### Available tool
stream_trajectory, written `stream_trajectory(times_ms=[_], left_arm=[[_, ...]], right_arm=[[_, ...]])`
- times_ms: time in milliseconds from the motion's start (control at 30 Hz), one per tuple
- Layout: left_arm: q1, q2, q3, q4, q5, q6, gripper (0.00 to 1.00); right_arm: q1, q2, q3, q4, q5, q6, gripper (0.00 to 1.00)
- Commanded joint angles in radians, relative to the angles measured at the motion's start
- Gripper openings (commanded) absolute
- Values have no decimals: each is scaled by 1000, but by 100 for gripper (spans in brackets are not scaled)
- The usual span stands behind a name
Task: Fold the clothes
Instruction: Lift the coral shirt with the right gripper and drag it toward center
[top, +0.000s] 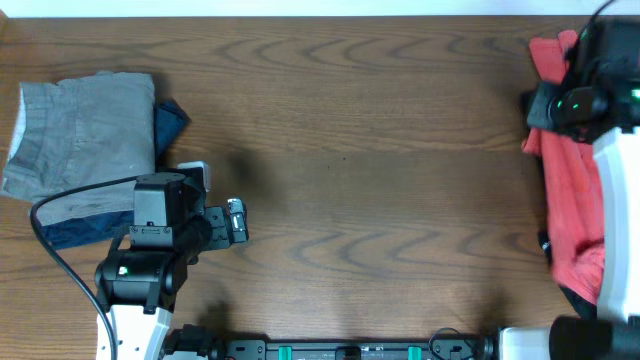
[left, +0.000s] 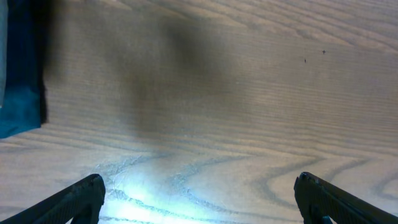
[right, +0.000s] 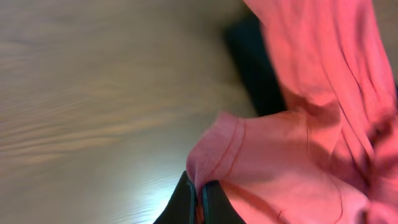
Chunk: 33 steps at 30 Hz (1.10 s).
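The wooden table (top: 380, 150) takes up most of what I see, and its middle is bare wood grain. The coral-red T-shirt (top: 572, 200) lies rumpled in a long heap along the right edge. Over at the far left corner sits a folded grey garment (top: 85, 130), with a dark blue cloth (top: 170, 120) poking out from under its right and lower sides.

The right arm reaches over the top of the red heap. Seen from its wrist, the right gripper (right: 200, 194) has its two fingers pressed together on a stitched edge of the T-shirt, with a sliver of red cloth pinched between them. The left gripper (top: 236, 221) is near the front left, just beside the blue cloth. Its fingers are spread wide above bare wood and hold nothing.

A strip of black garment (right: 252, 68) shows beneath the red cloth.
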<state>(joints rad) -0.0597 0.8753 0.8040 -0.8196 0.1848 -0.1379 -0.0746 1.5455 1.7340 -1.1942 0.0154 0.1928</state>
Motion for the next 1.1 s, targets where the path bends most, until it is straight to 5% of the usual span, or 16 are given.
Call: stream_trajectory(times_ms=[0,267,600,733,900,967,1067], left_arm=[[4,-1,18,-2,6,-9,98],[4,-1,18,-2,6,-9,98],[4,-1,18,-2,6,-10,98],[4,-1,18,-2,7,-10,98],[4,-1,18,-2,7,-10,98],[4,-1,18,-2,7,-10,98],[4,-1,18,0,11,-10,98]], right_arm=[[89,-4,53,-30,-240,-115,1],[338,13,-59,14,-371,-173,1],[666,15,-302,594,-434,-82,1],[748,31,-352,671,-254,-50,2],[757,43,-357,608,-55,-35,59],[737,37,-357,584,21,6,99],[685,15,-357,541,113,113,99]])
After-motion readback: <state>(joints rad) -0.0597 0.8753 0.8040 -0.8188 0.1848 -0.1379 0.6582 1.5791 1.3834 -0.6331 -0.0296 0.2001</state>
